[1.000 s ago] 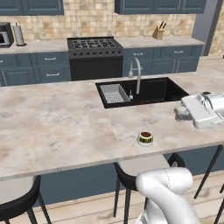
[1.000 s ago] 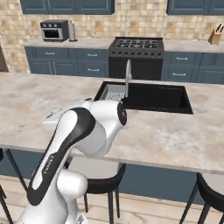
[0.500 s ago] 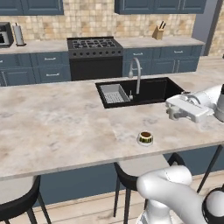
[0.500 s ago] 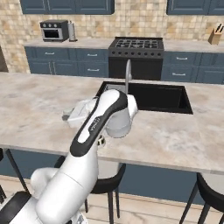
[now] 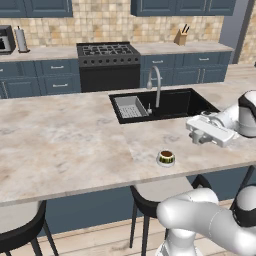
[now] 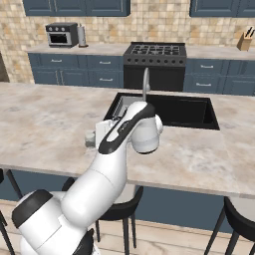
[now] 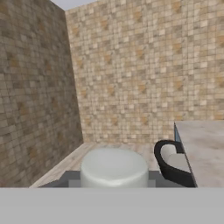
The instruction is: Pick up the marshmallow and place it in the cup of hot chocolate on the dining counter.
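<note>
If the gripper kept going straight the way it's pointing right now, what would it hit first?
Probably nothing close: the gripper points sideways along the dining counter, and the hand view looks past its end toward a tiled wall. Depth is unclear.

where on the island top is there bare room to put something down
The dining counter is bare along its whole left stretch, from the sink out to the far end. A narrower bare strip runs along the front edge left of the cup of hot chocolate. It is crowded to the right of the cup, where the gripper hangs over the top beside the sink.
</note>
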